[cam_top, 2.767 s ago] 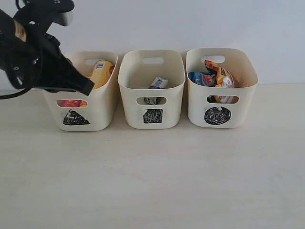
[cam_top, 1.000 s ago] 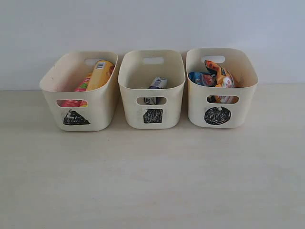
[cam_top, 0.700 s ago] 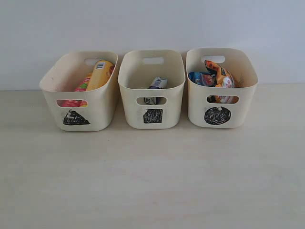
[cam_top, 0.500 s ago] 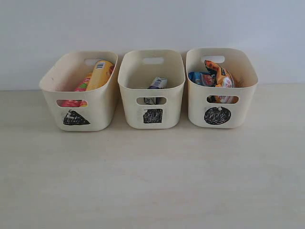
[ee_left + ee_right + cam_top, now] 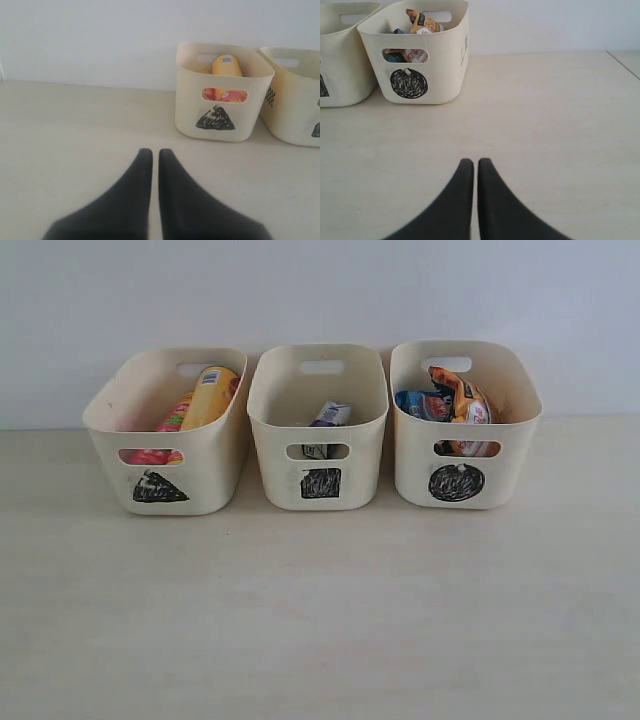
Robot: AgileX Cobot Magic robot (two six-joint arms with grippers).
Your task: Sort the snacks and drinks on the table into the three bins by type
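Three cream bins stand in a row at the back of the table (image 5: 320, 620). The triangle bin (image 5: 160, 487) holds the orange chip tube (image 5: 212, 395) and the pink chip tube (image 5: 172, 420). In the square bin (image 5: 320, 483) a white and blue carton (image 5: 330, 416) shows. The circle bin (image 5: 457, 483) holds the blue-white packet (image 5: 420, 403) and the orange-black bag (image 5: 462, 395). No arm shows in the exterior view. My left gripper (image 5: 151, 151) is shut and empty, low over the table short of the triangle bin (image 5: 215, 120). My right gripper (image 5: 472, 161) is shut and empty, short of the circle bin (image 5: 409, 83).
A pale wall runs behind the bins. The table's right edge (image 5: 622, 62) shows in the right wrist view. Bare beige table lies in front of both grippers.
The left arm, which hung over the triangle bin at first, has left the exterior view. Over the last second only my left gripper has moved.
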